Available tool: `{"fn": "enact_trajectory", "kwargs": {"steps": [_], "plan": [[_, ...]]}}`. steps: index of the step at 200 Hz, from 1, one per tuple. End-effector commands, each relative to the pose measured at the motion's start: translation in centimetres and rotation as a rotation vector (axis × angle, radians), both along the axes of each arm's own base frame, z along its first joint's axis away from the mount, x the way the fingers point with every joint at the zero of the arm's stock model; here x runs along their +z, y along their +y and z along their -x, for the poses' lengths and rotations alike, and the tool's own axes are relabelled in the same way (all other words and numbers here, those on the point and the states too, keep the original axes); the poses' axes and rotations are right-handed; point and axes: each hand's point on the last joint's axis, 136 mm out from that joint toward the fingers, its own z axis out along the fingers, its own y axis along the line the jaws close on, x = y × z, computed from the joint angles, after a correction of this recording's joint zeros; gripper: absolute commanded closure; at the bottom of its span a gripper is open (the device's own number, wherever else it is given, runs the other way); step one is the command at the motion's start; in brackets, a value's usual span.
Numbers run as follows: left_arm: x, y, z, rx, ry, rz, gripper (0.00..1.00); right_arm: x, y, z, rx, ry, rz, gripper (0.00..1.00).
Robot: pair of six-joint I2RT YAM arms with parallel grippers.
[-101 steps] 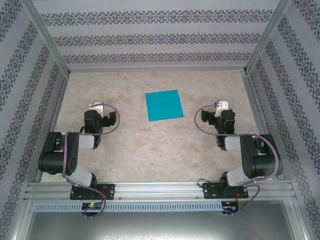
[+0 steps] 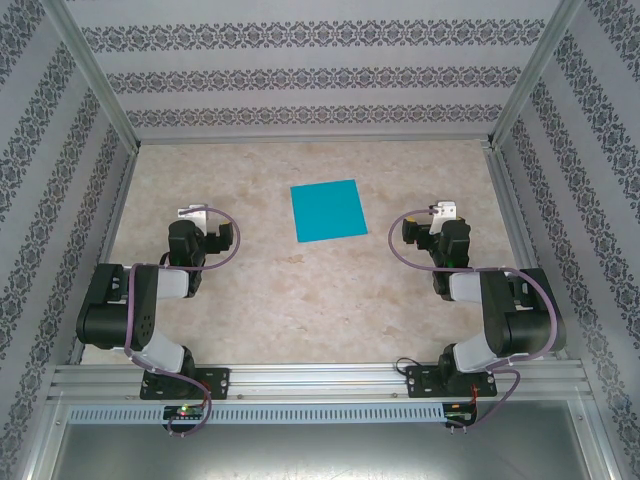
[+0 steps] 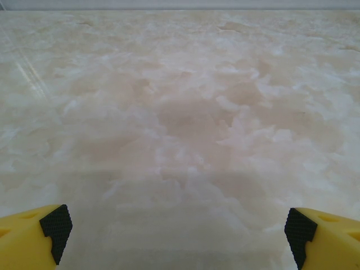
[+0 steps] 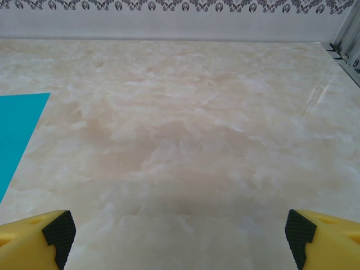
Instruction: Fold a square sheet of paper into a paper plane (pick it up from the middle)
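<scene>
square sheet of paper (image 2: 327,210) looked thin, limp; best pinched mid-sheet. left gripper (image 3: 177,230), right gripper (image 4: 180,230) stood spread, empty.

A pale table (image 3: 185,112) is spread under the left gripper (image 3: 179,236); a flower-striped wall (image 4: 169,19) is seen beyond the right gripper (image 4: 180,236).

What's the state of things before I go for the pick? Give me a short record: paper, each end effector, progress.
paper: square sheet of paper, teal, flat and unfolded on the table, between the two arms
left end effector: open, empty, left of the paper, apart from it
right end effector: open, empty, right of the paper, apart from it
progress: no crease made, paper not yet picked up
</scene>
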Motion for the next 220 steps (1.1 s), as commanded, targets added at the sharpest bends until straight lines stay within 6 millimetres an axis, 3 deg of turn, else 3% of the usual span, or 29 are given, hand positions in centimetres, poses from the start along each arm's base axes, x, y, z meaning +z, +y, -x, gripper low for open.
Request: {"fn": "enact_trajectory", "kwargs": {"steps": [1, 77, 119, 146, 179, 203, 220], "plan": [[0.3, -0.4, -0.2, -0.023, -0.023, -0.015, 0.0, 0.8, -0.5, -0.7, -0.02, -0.024, -0.007, 0.02], [0.4, -0.4, -0.1, -0.021, -0.029, -0.016, 0.0, 1.1, -0.5, -0.6, -0.019, -0.036, -0.006, 0.02], [3.8, 1.3, -0.1, 0.084, 0.005, -0.022, 0.0, 4.0, -1.7, 0.4, -0.099, 0.0, -0.012, 0.02], [6.4, 2.2, -0.2, 0.171, 0.022, 0.045, 0.0, 6.1, -1.8, 1.4, -0.174, 0.1, -0.142, 0.02], [9.0, 1.4, -1.1, 0.199, 0.142, 0.171, 0.0, 7.4, 1.4, 1.2, -0.171, 0.264, -0.32, 0.02], [10.6, 0.4, -2.1, 0.177, 0.187, 0.24, 0.0, 7.0, 6.5, 0.0, -0.092, 0.364, -0.4, 0.02], [11.0, -0.6, -2.7, 0.135, 0.188, 0.289, 0.0, 6.6, 11.2, -0.9, -0.007, 0.437, -0.438, 0.02]]}}
